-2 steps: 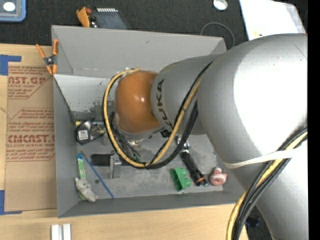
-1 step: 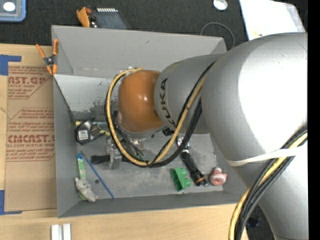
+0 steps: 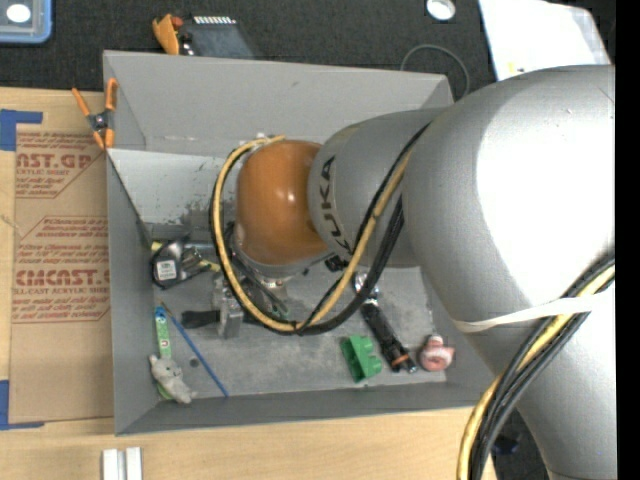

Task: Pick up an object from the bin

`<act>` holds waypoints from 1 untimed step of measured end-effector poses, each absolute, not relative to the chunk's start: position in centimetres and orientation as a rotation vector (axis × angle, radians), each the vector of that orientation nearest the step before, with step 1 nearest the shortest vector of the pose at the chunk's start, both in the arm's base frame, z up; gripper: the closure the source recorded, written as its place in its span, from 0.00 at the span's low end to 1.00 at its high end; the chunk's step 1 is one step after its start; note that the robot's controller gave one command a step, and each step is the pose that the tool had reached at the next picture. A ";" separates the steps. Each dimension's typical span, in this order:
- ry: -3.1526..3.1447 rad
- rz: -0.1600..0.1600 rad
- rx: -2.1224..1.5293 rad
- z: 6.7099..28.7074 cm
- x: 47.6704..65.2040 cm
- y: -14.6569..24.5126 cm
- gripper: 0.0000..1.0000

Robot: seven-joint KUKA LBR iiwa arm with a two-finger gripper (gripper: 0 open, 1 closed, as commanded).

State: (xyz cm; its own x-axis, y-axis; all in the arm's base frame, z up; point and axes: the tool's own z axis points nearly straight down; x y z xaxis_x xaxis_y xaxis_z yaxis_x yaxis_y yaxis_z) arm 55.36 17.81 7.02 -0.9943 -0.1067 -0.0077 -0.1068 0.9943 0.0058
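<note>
Arm, silver and bulky, reaches from the right across the grey metal bin, its domed orange wrist cover above the bin's left-middle floor. Below the cover hangs the claw; I cannot tell whether it is open or closed. Near and right lies a green rectangular block. A thin blue rod slants from far-left to near-right. Just left of the claw lies a small black flat piece, its long axis running left to right. It looks light and stiff, probably best pinched across its narrow width.
</note>
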 end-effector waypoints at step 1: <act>3.141 0.005 -0.169 9.4 55.0 17.7 1.00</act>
State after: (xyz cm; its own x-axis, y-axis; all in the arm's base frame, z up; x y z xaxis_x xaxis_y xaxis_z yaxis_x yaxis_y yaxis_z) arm 55.01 17.74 9.38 -0.9942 -0.1073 0.0038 -0.1073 0.9942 0.0037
